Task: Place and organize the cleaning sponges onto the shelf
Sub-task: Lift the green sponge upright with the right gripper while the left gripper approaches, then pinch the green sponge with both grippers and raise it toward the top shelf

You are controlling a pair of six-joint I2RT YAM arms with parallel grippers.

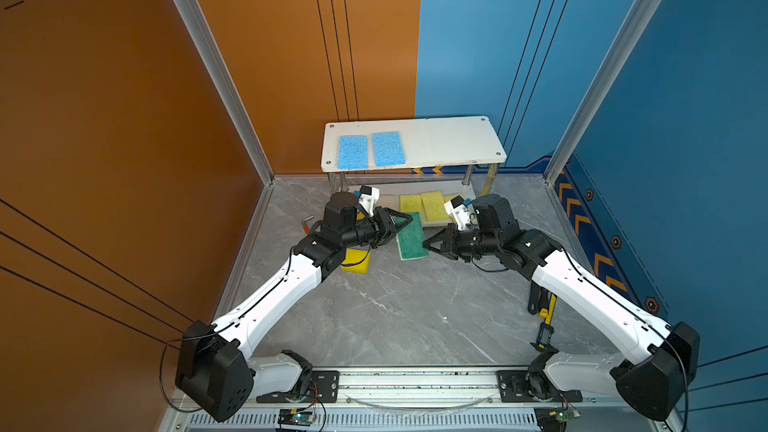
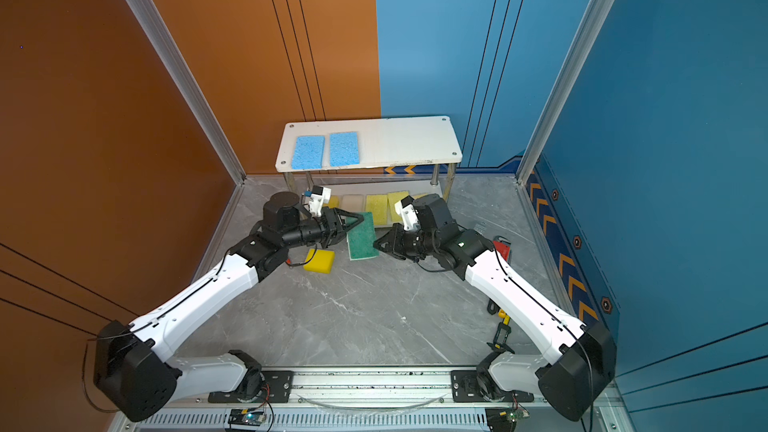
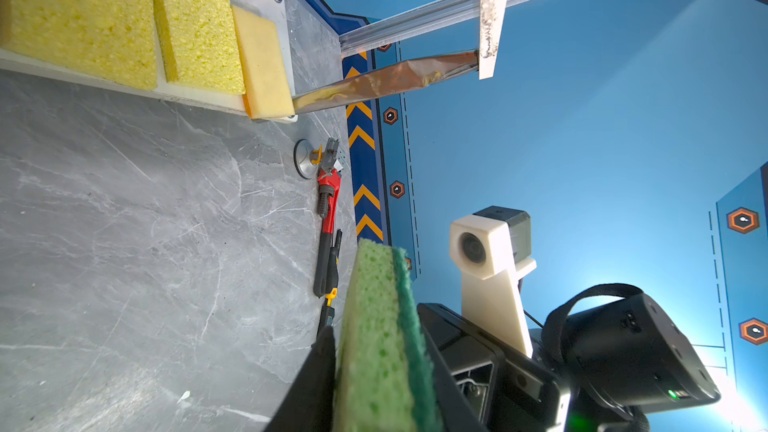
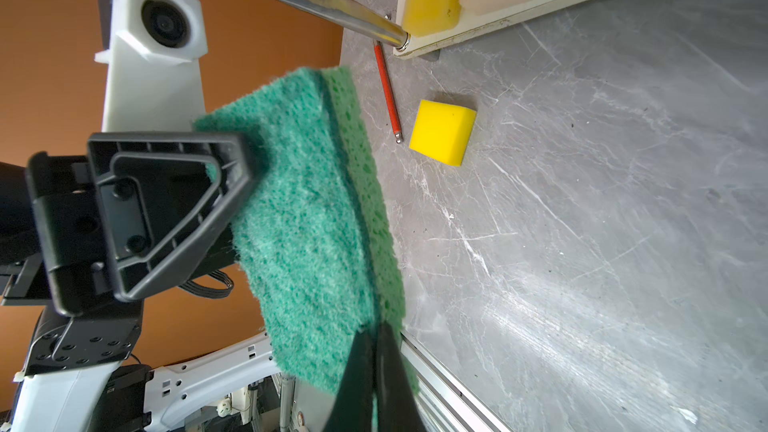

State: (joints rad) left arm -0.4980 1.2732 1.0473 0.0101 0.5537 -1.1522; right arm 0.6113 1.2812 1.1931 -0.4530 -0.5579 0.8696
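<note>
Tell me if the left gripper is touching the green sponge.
Touching. The left wrist view shows the green sponge pinched between the left gripper's fingers; the right wrist view shows one finger pressed onto its scouring face.

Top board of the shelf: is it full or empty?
Neither: partly filled. The top board carries only two blue sponges, flat, side by side at its left end; the rest is bare.

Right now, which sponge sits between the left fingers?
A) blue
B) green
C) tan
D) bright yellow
B: the green sponge is pinched between the left fingers, while the bright yellow sponge lies on the table, apart from them.
</note>
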